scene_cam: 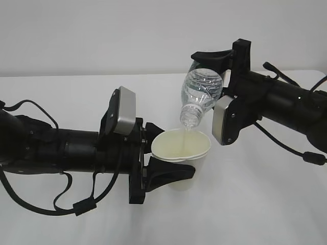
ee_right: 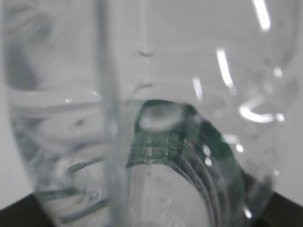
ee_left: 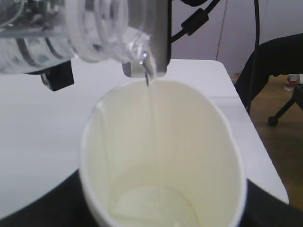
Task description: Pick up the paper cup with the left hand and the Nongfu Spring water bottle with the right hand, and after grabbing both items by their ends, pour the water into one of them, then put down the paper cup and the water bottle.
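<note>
no readable writing anywhere for us, just a dark green label seen through the nongfu spring water bottle [ee_right: 156, 156] in the right wrist view. outside view shows the right hand [scene_cam: 217, 71] clamped on the bottle's base, neck tipped down over the paper cup [scene_cam: 181, 148], which the left hand [scene_cam: 166, 158] grips above the table [scene_cam: 255, 204]. the left wrist view shows the water [ee_left: 152, 113] streaming in and pooling at the bottom.

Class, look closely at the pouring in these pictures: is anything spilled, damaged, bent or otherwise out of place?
No spill shows. The odd thing is the paper cup: its rim is squeezed out of round in the left gripper. The tipped bottle sends its stream of water inside the cup.
</note>
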Motion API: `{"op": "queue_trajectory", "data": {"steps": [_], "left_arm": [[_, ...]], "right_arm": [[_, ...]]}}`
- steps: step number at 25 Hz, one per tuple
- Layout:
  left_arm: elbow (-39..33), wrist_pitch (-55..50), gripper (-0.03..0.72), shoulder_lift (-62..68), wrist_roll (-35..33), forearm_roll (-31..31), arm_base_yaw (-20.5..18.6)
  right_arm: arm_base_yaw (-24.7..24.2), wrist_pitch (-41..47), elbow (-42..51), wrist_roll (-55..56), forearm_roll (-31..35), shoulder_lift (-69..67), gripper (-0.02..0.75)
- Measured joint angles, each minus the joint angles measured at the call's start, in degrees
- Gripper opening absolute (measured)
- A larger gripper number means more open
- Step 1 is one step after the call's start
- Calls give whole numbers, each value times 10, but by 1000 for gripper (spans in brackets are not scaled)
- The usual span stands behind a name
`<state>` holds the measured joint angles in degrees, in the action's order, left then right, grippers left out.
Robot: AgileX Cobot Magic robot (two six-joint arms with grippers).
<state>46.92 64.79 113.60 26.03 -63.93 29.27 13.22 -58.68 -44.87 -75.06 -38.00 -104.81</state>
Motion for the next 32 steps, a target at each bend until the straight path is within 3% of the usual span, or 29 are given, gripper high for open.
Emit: {"op": "queue_trajectory", "data": {"steps": [32], "left_arm": [[0, 0, 429, 0, 0, 0, 0]], "right_arm": [[0, -15, 0, -1, 0, 0, 483]]}}
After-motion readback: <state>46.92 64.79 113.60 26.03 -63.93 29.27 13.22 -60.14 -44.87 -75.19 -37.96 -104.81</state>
